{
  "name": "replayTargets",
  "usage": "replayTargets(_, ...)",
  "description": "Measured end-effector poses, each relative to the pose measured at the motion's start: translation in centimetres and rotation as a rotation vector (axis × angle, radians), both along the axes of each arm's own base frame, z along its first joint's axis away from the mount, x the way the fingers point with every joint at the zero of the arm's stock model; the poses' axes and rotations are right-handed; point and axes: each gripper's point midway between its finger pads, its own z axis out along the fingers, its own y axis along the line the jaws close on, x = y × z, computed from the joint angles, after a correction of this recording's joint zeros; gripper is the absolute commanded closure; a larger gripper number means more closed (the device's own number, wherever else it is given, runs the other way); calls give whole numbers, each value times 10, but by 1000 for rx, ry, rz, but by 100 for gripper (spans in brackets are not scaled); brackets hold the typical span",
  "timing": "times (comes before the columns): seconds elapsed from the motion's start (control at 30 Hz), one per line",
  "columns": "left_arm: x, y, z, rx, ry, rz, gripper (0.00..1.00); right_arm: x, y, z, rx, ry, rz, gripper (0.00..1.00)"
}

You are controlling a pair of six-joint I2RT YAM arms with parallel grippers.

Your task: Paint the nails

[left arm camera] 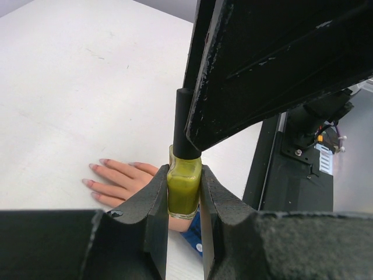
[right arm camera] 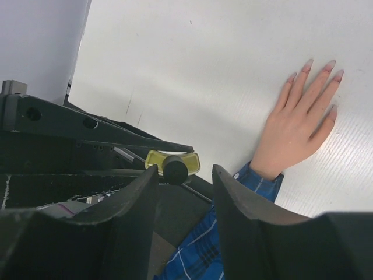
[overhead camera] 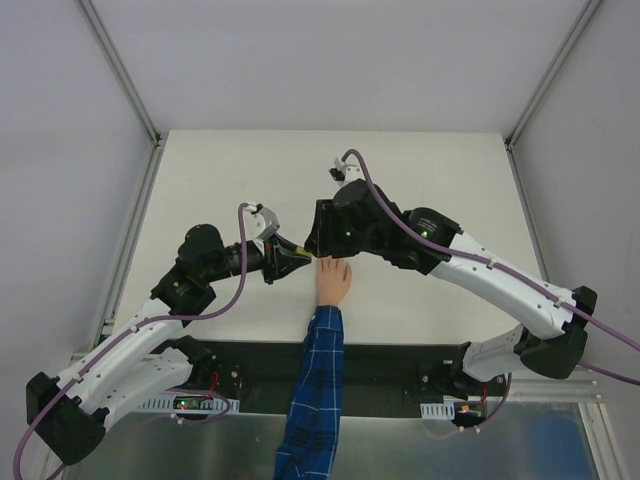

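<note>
Nails (right arm camera: 323, 65) sit upper right of the right wrist frame, finger axis running up-frame away from my right claw (right arm camera: 185, 172), spread astride the black cap (right arm camera: 173, 168) at lower centre; my left claw (left arm camera: 183, 182) pinches the bottle (left arm camera: 183, 195).

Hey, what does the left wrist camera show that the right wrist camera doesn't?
Left wrist only: the small yellow-green glass polish bottle seen side-on, clamped between the left gripper jaws, with its tall black cap upright.
Right wrist only: the whole peach mannequin hand lying flat with all five pale pink nails, and the right gripper jaws open, the cap end-on in the gap.
Both: bottle, cap, hand, some nails, blue plaid sleeve and white table.
</note>
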Motion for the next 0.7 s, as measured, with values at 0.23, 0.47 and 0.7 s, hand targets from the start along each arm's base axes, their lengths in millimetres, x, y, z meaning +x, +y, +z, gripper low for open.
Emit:
replayTargets(0.23, 1, 1, -4, 17, 3, 6, 100, 1, 8, 1, 19, 2, 13, 62)
replayTargets(0.47, 1, 3, -4, 21, -2, 14, 100, -1, 16, -1, 31, 13, 40, 68)
replayTargets(0.7, -2, 5, -5, 25, 5, 10, 100, -1, 14, -5, 17, 3, 70, 99)
